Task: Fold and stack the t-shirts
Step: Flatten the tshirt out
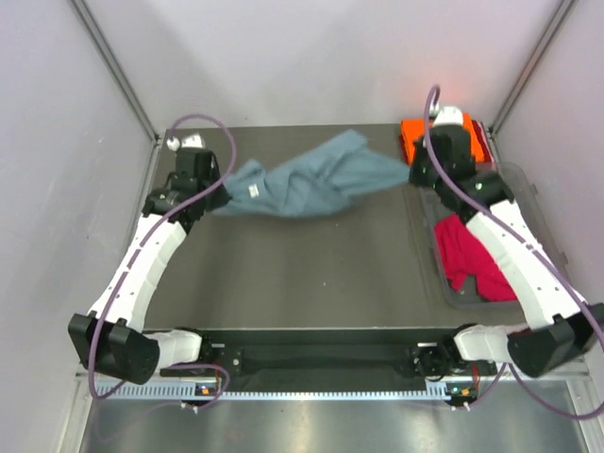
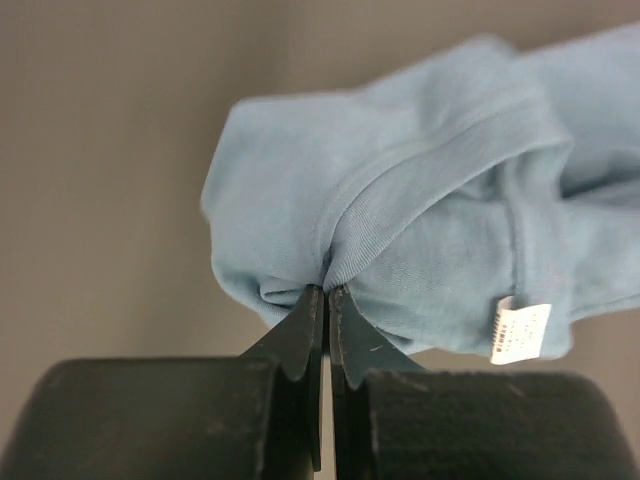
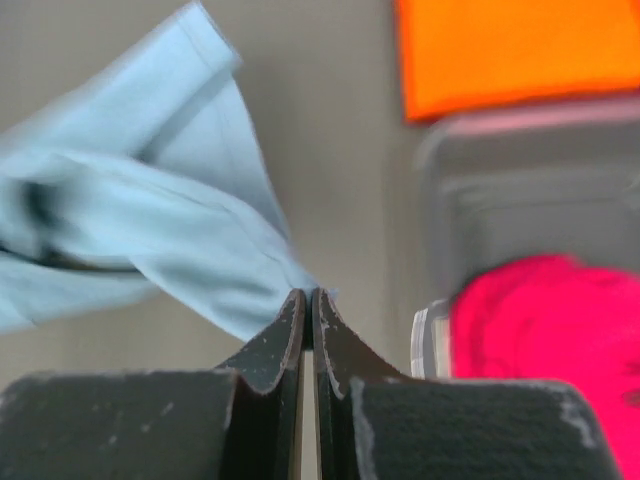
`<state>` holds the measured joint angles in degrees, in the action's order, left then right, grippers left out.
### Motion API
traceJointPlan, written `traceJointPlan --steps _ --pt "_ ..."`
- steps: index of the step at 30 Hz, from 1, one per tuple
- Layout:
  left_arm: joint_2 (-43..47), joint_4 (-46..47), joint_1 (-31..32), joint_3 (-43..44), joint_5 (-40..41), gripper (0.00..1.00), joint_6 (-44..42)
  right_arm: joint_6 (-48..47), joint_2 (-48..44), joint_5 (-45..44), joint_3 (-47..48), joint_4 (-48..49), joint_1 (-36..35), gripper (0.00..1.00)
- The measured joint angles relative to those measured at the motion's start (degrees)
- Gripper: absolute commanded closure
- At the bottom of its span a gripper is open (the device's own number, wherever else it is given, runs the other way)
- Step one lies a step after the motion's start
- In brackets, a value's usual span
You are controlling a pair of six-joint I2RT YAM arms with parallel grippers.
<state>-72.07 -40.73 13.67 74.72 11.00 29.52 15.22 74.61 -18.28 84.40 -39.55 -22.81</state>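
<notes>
Blue tee (image 1: pixel 307 179): stretching, twisted and bunched, between both grippers over the far half of the table (image 1: pixel 302 274).
Left gripper (image 2: pixel 326 292): clamping its jaws on the blue tee's ribbed hem, near the white label (image 2: pixel 520 330).
Right gripper (image 3: pixel 308 297): pinching its jaws on the blue tee's opposite corner.
Orange tee (image 1: pixel 411 142): lying flat at the far right corner, just behind the tub (image 1: pixel 540 212).
Red tee (image 1: pixel 462 260): lying crumpled inside the tub.
Tub: sitting along the table's right side.
</notes>
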Motion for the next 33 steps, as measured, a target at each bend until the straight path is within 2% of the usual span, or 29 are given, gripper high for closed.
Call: traceJointPlan --steps 1,2,4,5,9,13,17,20,26,28,33 --pt "0.3 -0.2 -0.2 -3.2 -0.1 0.99 0.2 0.5 -2.2 1.6 -4.9 1.3 0.0 1.0" --pt "0.1 -0.2 -0.5 -6.3 -0.3 0.91 0.4 1.3 -4.5 3.8 -11.1 3.4 0.1 1.0" --pt "-1.1 -0.6 -1.2 -10.9 -0.8 0.72 0.4 3.0 -6.6 8.2 -20.6 5.3 0.1 1.0" --pt "-1.9 -0.9 -1.4 -12.4 -0.9 0.58 0.3 3.6 -6.8 9.8 -23.8 6.0 0.1 1.0" --pt "-4.4 -1.9 -1.7 -14.0 -1.0 0.43 -0.3 6.2 -6.8 15.3 -33.4 7.5 -0.4 1.0" --pt "-2.9 0.0 3.6 -14.0 -3.3 0.4 0.2 8.5 -8.6 18.7 -36.2 10.5 -0.9 1.0" --pt "-1.5 4.2 15.6 -14.0 -4.9 0.38 4.2 9.8 -10.8 20.0 -36.4 13.5 -1.4 1.0" --pt "-4.3 7.6 22.8 -14.0 -7.2 0.37 8.4 10.5 -11.5 20.5 -36.4 15.2 -1.7 1.0" --pt "-15.9 7.5 24.1 -12.7 -5.0 0.37 13.8 11.0 -11.6 21.0 -38.3 16.8 -1.9 1.0" --pt "-18.9 6.1 23.9 -10.4 -2.9 0.4 14.5 11.0 -11.6 21.0 -39.1 17.2 -1.9 1.0" --pt "-20.5 5.7 23.9 -5.4 0.5 0.4 10.6 11.0 -11.6 21.3 -39.7 17.4 -1.9 1.0"
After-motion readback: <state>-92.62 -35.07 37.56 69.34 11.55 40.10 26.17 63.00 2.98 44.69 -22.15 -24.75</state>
